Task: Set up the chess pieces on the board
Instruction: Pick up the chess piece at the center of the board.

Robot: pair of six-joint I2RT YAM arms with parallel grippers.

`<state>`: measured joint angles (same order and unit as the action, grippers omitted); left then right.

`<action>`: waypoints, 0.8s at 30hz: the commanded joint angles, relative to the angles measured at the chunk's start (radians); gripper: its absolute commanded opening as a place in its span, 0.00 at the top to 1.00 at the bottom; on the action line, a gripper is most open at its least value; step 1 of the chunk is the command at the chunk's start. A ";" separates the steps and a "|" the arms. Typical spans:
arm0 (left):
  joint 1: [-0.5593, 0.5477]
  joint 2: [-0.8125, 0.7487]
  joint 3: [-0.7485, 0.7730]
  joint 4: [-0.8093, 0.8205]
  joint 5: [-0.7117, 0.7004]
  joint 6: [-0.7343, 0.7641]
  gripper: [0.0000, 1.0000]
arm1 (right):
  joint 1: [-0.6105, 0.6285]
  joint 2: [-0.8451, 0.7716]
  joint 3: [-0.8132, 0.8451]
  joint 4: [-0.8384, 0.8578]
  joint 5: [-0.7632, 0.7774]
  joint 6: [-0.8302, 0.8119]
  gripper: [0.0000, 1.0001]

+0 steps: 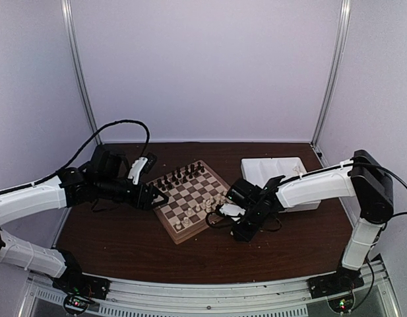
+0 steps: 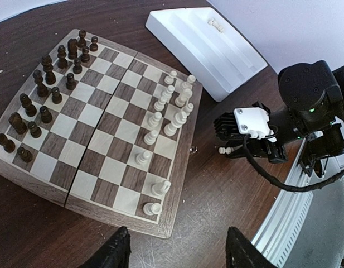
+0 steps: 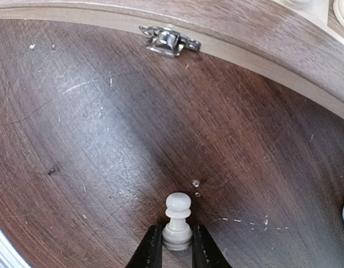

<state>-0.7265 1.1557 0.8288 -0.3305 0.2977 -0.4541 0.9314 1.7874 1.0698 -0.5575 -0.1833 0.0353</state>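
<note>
One white pawn (image 3: 177,215) is pinched at its base by the right gripper (image 3: 177,245), just off the board (image 3: 261,39) rim (by the latch (image 3: 169,40)). Probably light, stiff and slick, so a low grip is favoured. The left gripper (image 2: 177,245) is spread wide, empty.

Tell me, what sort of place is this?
Probably a robot test booth: plain pale wall panels and metal posts box in a dark brown wooden table, and two white-and-black robot arms, bolted at its near edge, reach over a square wooden chessboard.
</note>
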 commanded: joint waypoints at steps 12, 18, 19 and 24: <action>-0.003 -0.014 0.003 0.041 0.034 0.032 0.35 | 0.002 -0.135 -0.028 0.073 -0.020 0.001 0.83; -0.004 -0.035 -0.013 0.079 0.077 -0.027 0.03 | 0.003 -0.249 -0.069 0.148 -0.067 0.003 0.83; -0.004 -0.041 -0.024 0.114 0.097 -0.048 0.03 | 0.003 -0.264 -0.072 0.156 -0.074 0.002 0.83; -0.004 -0.061 -0.139 0.403 0.153 -0.265 0.08 | 0.003 -0.336 -0.096 0.230 -0.142 -0.016 0.84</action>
<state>-0.7265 1.1011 0.7444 -0.1619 0.3824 -0.5716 0.9314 1.4960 0.9958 -0.3996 -0.2653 0.0299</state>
